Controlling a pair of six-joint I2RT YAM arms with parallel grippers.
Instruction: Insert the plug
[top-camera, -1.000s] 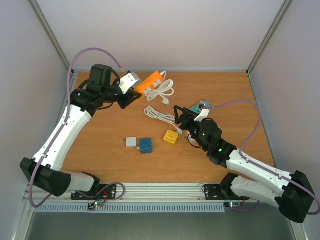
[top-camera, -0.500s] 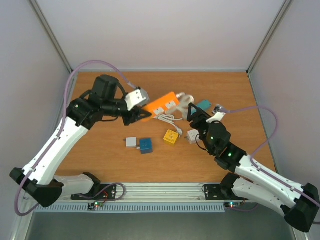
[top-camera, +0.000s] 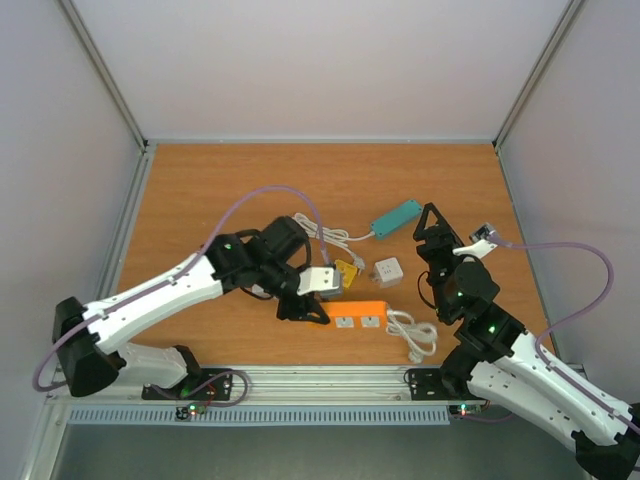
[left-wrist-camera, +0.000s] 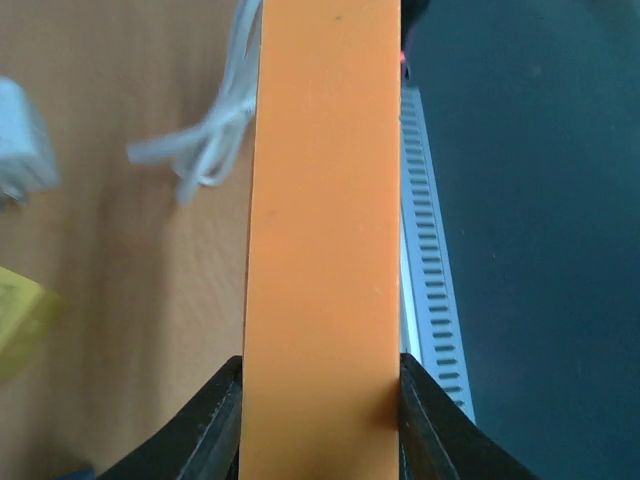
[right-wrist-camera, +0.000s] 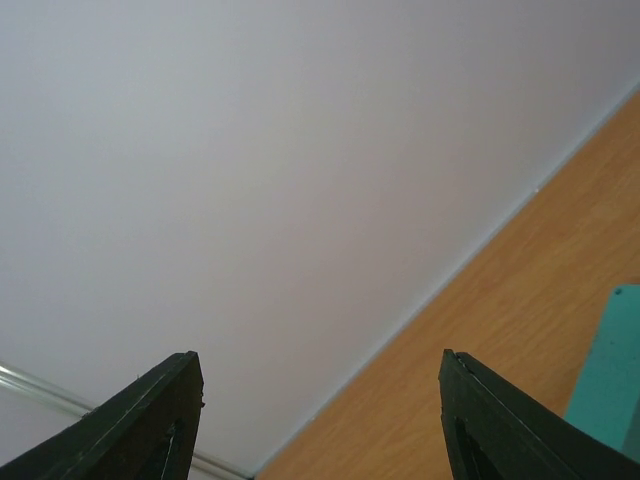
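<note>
My left gripper (top-camera: 306, 303) is shut on one end of an orange power strip (top-camera: 358, 316), which is held in the air above the front part of the table with its sockets facing up. In the left wrist view the strip (left-wrist-camera: 325, 200) fills the gap between both fingers of that gripper (left-wrist-camera: 322, 400). The strip's white cord (top-camera: 408, 330) coils to its right, its plug end near the front rail. My right gripper (top-camera: 432, 222) is raised at the right, open and empty. In its wrist view, that gripper (right-wrist-camera: 320, 400) faces the back wall.
A white adapter cube (top-camera: 387, 271) and a yellow cube (top-camera: 345, 270) sit just behind the orange strip. A teal power strip (top-camera: 397, 218) with its own white cord (top-camera: 322, 232) lies further back. The front rail (top-camera: 330, 378) borders the table.
My left gripper has carried the orange strip from the far left down to the near middle. My right gripper has pulled back to the right and up, leaving the white adapter on the table.
</note>
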